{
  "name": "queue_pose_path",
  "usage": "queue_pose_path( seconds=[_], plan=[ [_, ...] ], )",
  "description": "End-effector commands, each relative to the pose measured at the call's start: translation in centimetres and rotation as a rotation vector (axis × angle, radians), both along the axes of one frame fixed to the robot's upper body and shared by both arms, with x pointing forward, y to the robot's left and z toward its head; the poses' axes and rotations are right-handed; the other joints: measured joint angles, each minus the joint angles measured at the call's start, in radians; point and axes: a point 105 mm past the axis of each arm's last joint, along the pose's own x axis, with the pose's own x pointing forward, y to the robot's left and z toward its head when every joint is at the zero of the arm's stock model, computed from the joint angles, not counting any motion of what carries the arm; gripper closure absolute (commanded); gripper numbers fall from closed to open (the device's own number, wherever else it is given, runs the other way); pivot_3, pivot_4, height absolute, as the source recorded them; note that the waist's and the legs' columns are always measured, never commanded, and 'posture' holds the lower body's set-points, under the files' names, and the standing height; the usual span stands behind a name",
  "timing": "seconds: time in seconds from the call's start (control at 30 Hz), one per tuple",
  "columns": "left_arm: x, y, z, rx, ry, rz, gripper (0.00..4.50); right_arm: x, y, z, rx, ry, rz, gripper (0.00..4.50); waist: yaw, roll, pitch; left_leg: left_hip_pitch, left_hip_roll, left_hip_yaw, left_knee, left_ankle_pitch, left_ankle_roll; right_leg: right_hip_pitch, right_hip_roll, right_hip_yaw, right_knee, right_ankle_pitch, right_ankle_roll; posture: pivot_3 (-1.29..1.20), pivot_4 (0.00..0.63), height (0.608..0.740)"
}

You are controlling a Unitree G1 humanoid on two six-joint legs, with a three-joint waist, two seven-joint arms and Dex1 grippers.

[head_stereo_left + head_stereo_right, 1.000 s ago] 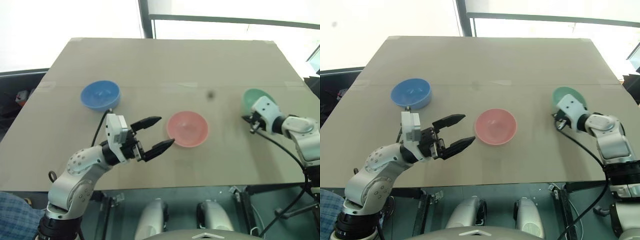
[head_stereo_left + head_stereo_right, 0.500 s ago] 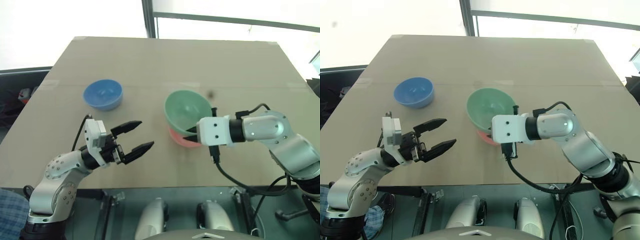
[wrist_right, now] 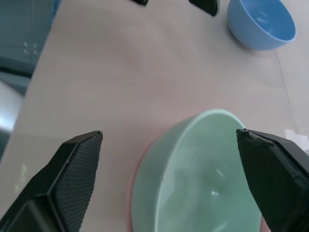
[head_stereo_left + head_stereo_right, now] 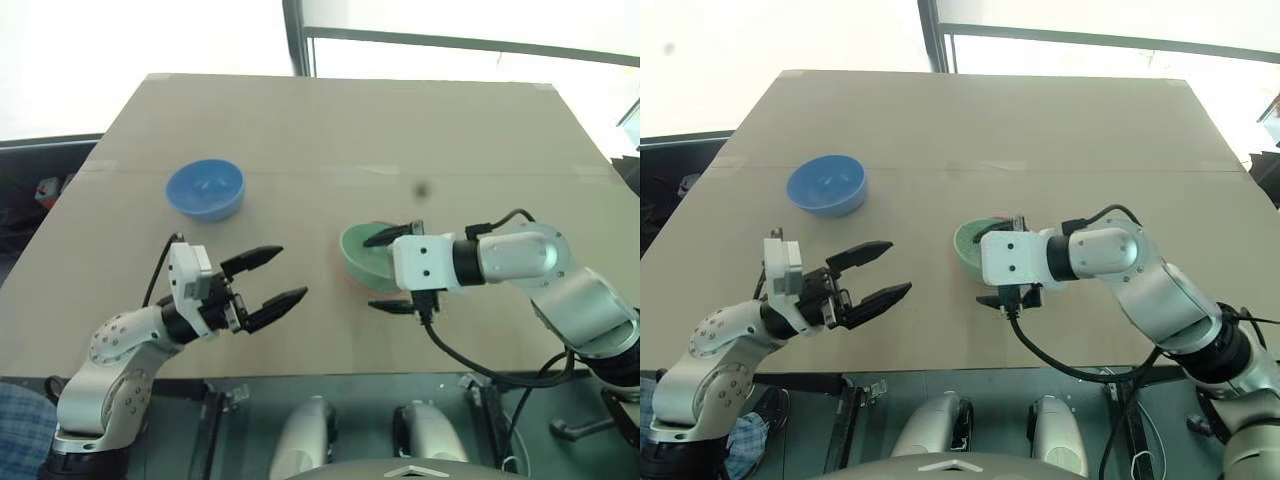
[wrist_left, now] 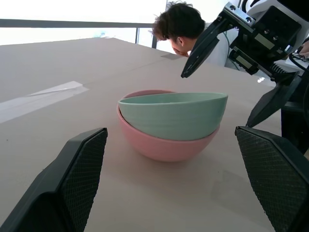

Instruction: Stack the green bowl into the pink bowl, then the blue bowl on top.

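The green bowl (image 4: 362, 252) sits slightly tilted inside the pink bowl (image 5: 161, 147) near the table's middle. Of the pink bowl, a rim (image 3: 135, 180) and the lower wall show around it. My right gripper (image 4: 369, 273) is open, one black finger over the inside of the green bowl and the other outside its near rim. The blue bowl (image 4: 205, 188) stands alone at the far left of the table. My left gripper (image 4: 291, 272) is open with nothing in it, to the left of the stack and pointing toward it.
The bowls rest on a tan table (image 4: 330, 130) whose front edge runs just below both grippers. A person's head (image 5: 180, 21) shows beyond the table's right side. A black cable (image 4: 470, 362) hangs from my right wrist.
My right gripper carried the green bowl from the table's right side over the pink bowl, then opened, and the bowl dropped in. The left arm drew back a little to the left.
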Motion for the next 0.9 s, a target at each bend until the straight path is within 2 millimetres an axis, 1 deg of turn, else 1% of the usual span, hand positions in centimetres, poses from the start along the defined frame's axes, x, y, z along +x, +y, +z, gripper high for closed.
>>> queue_pose_path(
  seconds=[0.03, 0.1, 0.17, 0.23, 0.3, 0.37, 0.4, 0.5, 0.57, 0.63, 0.77, 0.9],
  plan=[
    [-0.1, 0.8, 1.5, -0.001, -0.058, 0.038, 0.0, 0.5, -1.4, 2.5, 0.109, 0.043, -0.063, 0.01, 0.001, 0.0, 0.0, 0.0, 0.0, 0.0, 0.0, 0.0, 0.0, 0.0, 0.0, 0.0, 0.0, 0.0, 0.0, 0.0, 0.15, 0.74],
    [0.2, 1.2, 1.5, 0.004, -0.059, 0.069, 0.0, 1.3, -2.4, 3.5, 0.192, 0.106, -0.112, 0.01, 0.0, 0.0, 0.0, 0.0, 0.0, 0.0, 0.0, 0.0, 0.0, 0.0, -0.001, 0.0, 0.0, 0.0, 0.0, 0.0, 0.15, 0.74],
    [0.6, 1.6, 1.6, 0.013, -0.06, 0.103, 0.0, 1.5, -3.1, 4.3, 0.276, 0.168, -0.124, 0.01, 0.001, 0.0, 0.0, 0.0, 0.0, 0.0, 0.0, 0.0, 0.0, 0.0, -0.001, 0.0, 0.0, 0.0, 0.0, 0.0, 0.15, 0.74],
    [1.6, 2.2, 1.5, 0.05, -0.068, 0.172, 0.0, 1.6, -3.7, 4.7, 0.357, 0.241, -0.14, 0.01, 0.001, -0.001, 0.0, 0.0, 0.0, 0.0, 0.0, 0.0, 0.0, 0.0, -0.001, 0.0, 0.0, 0.0, 0.0, 0.0, 0.15, 0.74],
    [2.7, 3.0, 1.5, 0.093, -0.073, 0.242, 0.0, 1.6, -4.3, 4.8, 0.415, 0.293, -0.139, 0.01, 0.002, -0.001, 0.0, 0.0, 0.0, 0.0, -0.001, 0.0, 0.0, 0.0, -0.001, 0.0, 0.0, 0.0, 0.0, 0.0, 0.15, 0.74],
    [4.1, 4.0, 2.0, 0.126, -0.102, 0.325, 0.0, 1.6, -5.0, 5.4, 0.526, 0.286, -0.134, 0.01, 0.002, -0.001, 0.0, 0.0, 0.0, -0.001, -0.001, 0.0, 0.0, 0.0, -0.001, -0.001, 0.0, 0.0, 0.0, 0.0, 0.15, 0.74],
    [4.6, 4.3, 2.0, 0.161, -0.113, 0.347, 0.0, 1.6, -5.2, 5.4, 0.552, 0.292, -0.134, 0.01, 0.001, -0.001, 0.0, 0.0, 0.0, -0.001, 0.0, 0.0, 0.0, 0.001, -0.001, -0.001, 0.0, 0.0, 0.0, 0.0, 0.15, 0.74],
    [6.4, 5.4, 2.1, 0.305, -0.148, 0.398, 0.0, 1.3, -5.9, 4.5, 0.551, 0.328, -0.145, 0.01, 0.0, -0.001, 0.0, 0.0, -0.001, 0.001, -0.001, 0.0, 0.001, 0.0, -0.001, 0.001, 0.001, 0.0, 0.0, 0.0, 0.15, 0.74],
    [7.4, 6.0, 2.5, 0.355, -0.169, 0.423, 0.0, 1.1, -6.2, 4.2, 0.552, 0.33, -0.141, 0.01, 0.001, 0.0, 0.0, 0.0, -0.001, 0.001, -0.001, 0.0, 0.001, 0.0, 0.0, 0.0, 0.001, 0.0, 0.0, 0.0, 0.15, 0.74],
    [8.3, 6.3, 2.8, 0.37, -0.168, 0.441, 0.0, 0.9, -6.4, 4.2, 0.563, 0.316, -0.136, 0.01, 0.0, 0.0, 0.0, 0.0, -0.001, 0.001, -0.001, 0.0, 0.001, 0.0, 0.0, 0.0, 0.001, 0.0, 0.0, 0.0, 0.15, 0.74],
    [9.2, 7.1, 2.2, 0.486, -0.157, 0.441, 0.0, 0.7, -6.4, 4.6, 0.577, 0.282, -0.128, 0.01, -0.002, -0.001, 0.0, 0.0, -0.001, 0.001, -0.001, 0.0, 0.001, 0.0, 0.001, 0.0, 0.002, 0.0, 0.0, 0.0, 0.15, 0.74],
    [11.1, 8.1, 2.2, 0.587, -0.142, 0.447, 0.0, 0.7, -6.5, 5.2, 0.585, 0.208, -0.128, 0.01, 0.0, -0.001, 0.0, 0.0, -0.001, 0.001, -0.001, 0.0, 0.0, -0.001, 0.001, 0.0, 0.004, 0.0, 0.001, 0.0, 0.15, 0.74]
  ],
)
